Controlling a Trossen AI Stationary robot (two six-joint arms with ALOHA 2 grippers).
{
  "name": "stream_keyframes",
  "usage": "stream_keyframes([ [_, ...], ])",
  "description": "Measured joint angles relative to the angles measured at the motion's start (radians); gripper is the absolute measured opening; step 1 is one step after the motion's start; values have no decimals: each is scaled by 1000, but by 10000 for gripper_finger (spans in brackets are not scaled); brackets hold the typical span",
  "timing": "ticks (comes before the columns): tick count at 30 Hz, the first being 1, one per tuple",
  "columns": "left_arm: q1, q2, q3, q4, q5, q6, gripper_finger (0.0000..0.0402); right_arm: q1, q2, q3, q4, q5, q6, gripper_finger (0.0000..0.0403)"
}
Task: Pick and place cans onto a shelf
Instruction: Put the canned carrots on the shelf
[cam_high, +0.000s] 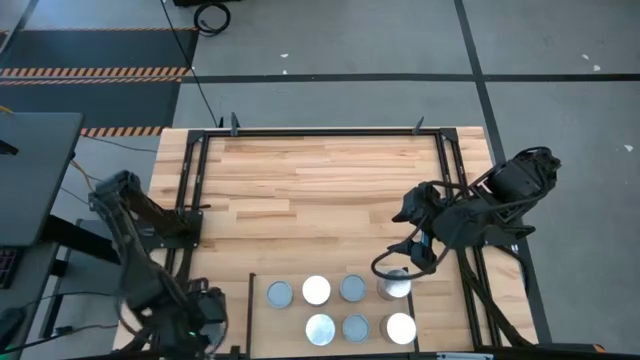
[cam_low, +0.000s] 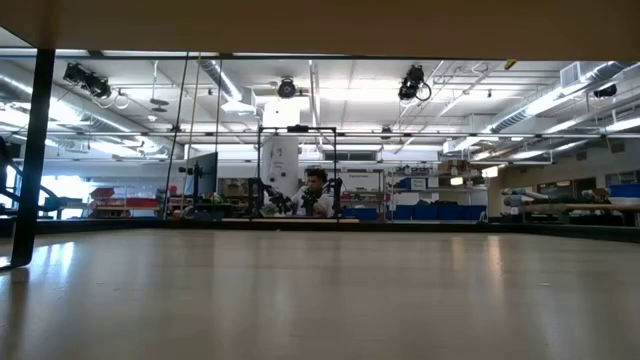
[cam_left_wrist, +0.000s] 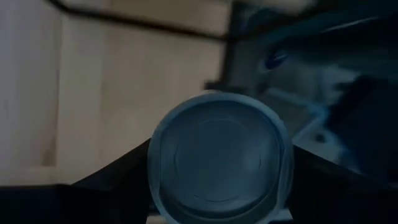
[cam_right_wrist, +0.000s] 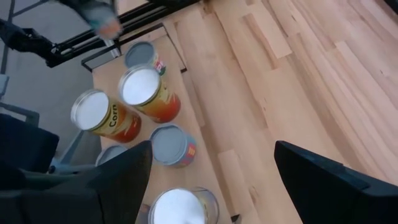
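Note:
Several cans stand upright in two rows on the light-wood shelf (cam_high: 262, 335) at the table's near edge. Their round tops are white, silver (cam_high: 316, 290) or grey-blue (cam_high: 352, 288). My right gripper (cam_high: 402, 268) hangs open above the far-right can (cam_high: 395, 287). In the right wrist view (cam_right_wrist: 211, 180) that can's white top (cam_right_wrist: 180, 208) shows below, between the fingers, apart from them. My left gripper (cam_left_wrist: 217, 186) is at the table's near left corner (cam_high: 200, 315), shut on a grey-blue-topped can (cam_left_wrist: 217, 155). That can is hidden under the arm in the high view. My left gripper pinches the can between its two fingers, one on each side of the round wall just below the rim (cam_left_wrist: 152, 155). The can's top faces the wrist camera. Whether its base rests on anything is hidden by the can itself.
Black metal frame rails (cam_high: 195, 180) run along the table's left, far and right sides. The wide far part of the wooden tabletop (cam_high: 320, 180) holds nothing. The orange-sided cans (cam_right_wrist: 155, 99) lean in the right wrist view. A person shows far off in the room (cam_low: 316, 190).

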Motion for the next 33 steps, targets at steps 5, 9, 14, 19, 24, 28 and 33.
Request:
stream_keyframes([
  [5, 26, -15, 271, -105, -95, -5, 284, -29, 0, 0, -3, 0, -11, 345],
  [9, 57, 22, 412, -108, -223, 91, 284, -45, 0, 0, 4, 0, -20, 345],
  [14, 97, 150, 526, -128, -209, 269, 284, -50, 0, 0, 3, 0, -28, 345],
  [19, 124, 273, 672, -183, -215, 455, 284, -50, 0, 0, 2, -4, -43, 345],
  [24, 143, 364, 783, -184, -257, 597, 284, -50, 0, 0, -18, -35, -51, 345],
  [28, 146, 419, 800, -190, -286, 665, 285, -47, 0, 0, -31, -61, -50, 345],
  [33, 160, 470, 799, -221, -280, 663, 285, -21, 0, 0, -31, -61, -26, 345],
])
